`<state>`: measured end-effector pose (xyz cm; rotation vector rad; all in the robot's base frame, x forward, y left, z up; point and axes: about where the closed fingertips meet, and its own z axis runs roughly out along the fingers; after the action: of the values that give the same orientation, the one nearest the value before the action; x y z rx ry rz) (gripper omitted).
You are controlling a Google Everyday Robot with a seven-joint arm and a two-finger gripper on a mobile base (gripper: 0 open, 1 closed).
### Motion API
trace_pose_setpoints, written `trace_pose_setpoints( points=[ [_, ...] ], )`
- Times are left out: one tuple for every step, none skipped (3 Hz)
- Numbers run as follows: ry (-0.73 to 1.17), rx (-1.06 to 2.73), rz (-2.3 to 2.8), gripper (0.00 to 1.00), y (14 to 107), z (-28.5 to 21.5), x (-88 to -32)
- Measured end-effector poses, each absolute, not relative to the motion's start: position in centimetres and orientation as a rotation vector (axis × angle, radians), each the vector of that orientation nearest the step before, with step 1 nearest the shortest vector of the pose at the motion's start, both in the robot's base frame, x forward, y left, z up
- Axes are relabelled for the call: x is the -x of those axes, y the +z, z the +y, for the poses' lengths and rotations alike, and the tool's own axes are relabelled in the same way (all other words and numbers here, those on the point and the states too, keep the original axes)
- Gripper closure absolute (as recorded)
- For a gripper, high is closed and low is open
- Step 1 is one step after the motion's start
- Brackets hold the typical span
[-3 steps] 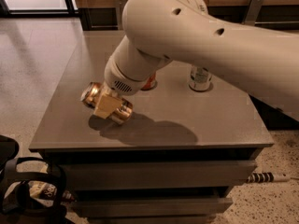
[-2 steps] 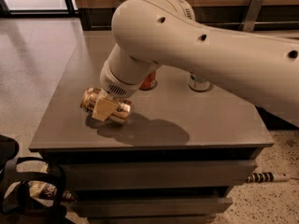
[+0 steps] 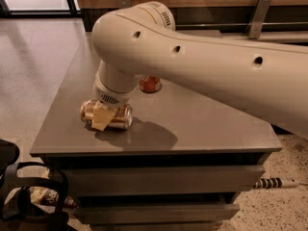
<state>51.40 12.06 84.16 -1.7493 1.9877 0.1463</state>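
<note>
A gold can (image 3: pixel 118 115) lies on its side near the front left of the grey table (image 3: pixel 207 124). My gripper (image 3: pixel 103 116) comes down on it from above and is starting to open, with one tan finger (image 3: pixel 100 119) across the can's front. The can rests on or just above the tabletop, over its own shadow. A red can (image 3: pixel 150 84) stands just behind, partly hidden by my wrist. The big white arm (image 3: pixel 202 66) spans the right and back of the table and hides what is there.
The table's front edge is close below the gold can, with drawers (image 3: pixel 159 179) under it. A black bag with straps (image 3: pixel 29 201) sits on the floor at lower left. A cable plug (image 3: pixel 276 183) lies at right.
The arm has swung left and forward, lowering the gold can onto the table. It now hides the white can that showed at the back earlier.
</note>
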Motion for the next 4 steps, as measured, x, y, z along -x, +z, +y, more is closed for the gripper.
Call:
trace_pose_setpoints(
  points=[
    [0.140,1.750,1.989,0.58,84.04,12.19,-51.37],
    [0.139,1.750,1.987,0.33,84.11,12.21,-51.32],
    [0.137,1.751,1.985,0.12,84.20,12.23,-51.25],
    [0.135,1.751,1.983,0.00,84.30,12.24,-51.19]
  ],
)
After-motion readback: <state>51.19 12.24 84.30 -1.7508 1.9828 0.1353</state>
